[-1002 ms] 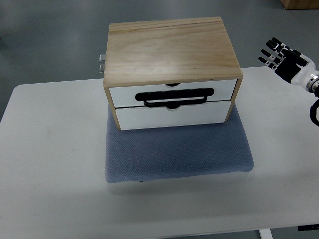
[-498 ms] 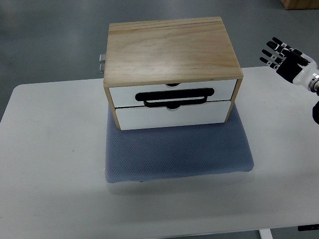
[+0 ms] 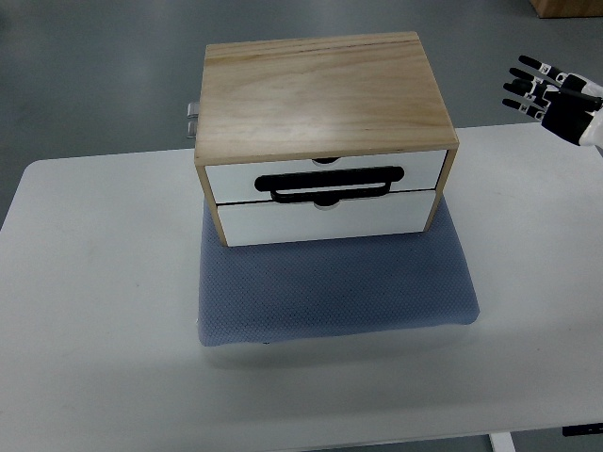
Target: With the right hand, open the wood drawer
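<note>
Cabinet [image 3: 325,89] of pale wood on a grey pad [image 3: 339,282], the pad lying on a white table [image 3: 94,282]. Two white drawer fronts face the camera: the upper drawer [image 3: 236,179] and the lower drawer [image 3: 254,221], both fully closed, with one black bar handle [image 3: 334,184] along the seam between them. The right hand [image 3: 551,94] hangs at the picture's edge, far right of the cabinet and level with its top, fingers spread and holding nothing; the left hand is out of view. Judged as a handling problem, the drawers are rigid and probably light, sliding straight toward the camera. The hold is a hooked grip of the fingers behind the black handle near its middle. The cabinet may slide on the pad if the pull is abrupt.
</note>
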Robot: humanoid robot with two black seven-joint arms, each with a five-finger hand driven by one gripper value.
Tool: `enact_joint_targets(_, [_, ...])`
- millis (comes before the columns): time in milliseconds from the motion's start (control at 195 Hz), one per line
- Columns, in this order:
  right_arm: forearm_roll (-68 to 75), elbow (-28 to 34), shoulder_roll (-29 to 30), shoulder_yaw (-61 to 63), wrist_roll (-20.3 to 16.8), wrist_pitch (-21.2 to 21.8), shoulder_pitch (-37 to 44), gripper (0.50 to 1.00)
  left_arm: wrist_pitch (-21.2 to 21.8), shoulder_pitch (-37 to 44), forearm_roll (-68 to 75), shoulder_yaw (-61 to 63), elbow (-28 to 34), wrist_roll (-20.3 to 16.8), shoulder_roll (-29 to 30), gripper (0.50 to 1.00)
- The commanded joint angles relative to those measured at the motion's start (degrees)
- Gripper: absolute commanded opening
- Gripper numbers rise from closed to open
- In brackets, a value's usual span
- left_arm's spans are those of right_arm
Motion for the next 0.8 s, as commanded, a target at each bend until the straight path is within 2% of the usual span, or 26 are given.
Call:
enact_joint_targets(0, [-6.36,3.77,-4.60,-0.89,6.53,-0.48,0.35,0.948,0.00,0.08,0.01,0.00,0.00,-0.01,0.00,1.000])
enact_joint_targets(77, [-9.08,6.05,-7.59,-3.53,9.96,-5.66,1.93,0.946,0.00,-0.01,0.01,0.00,0.00,-0.01,0.00,1.000])
enact_joint_targets(164, [-10.31,8.07,-10.67,-6.96,10.57,-7.51,3.87,0.946,0.00,-0.01,0.01,0.00,0.00,-0.01,0.00,1.000])
enact_joint_targets(267, [-11.45,12.03,-15.06,-12.67,11.63,-5.32,6.86,0.948,0.00,-0.01,0.01,0.00,0.00,-0.01,0.00,1.000])
enact_joint_targets(380, [-12.95,15.28,-17.70,-19.70,16.46,0.22,12.83,0.948,0.00,-0.01,0.01,0.00,0.00,-0.01,0.00,1.000])
enact_joint_targets(581, [-14.79,25.12,-23.59,-21.29,17.69,0.33,19.42,0.950,0.00,-0.01,0.01,0.00,0.00,-0.01,0.00,1.000])
enact_joint_targets(796, [-18.92,37.34,-23.32,-20.76,17.08,0.33,23.38,0.950,0.00,-0.01,0.01,0.00,0.00,-0.01,0.00,1.000])
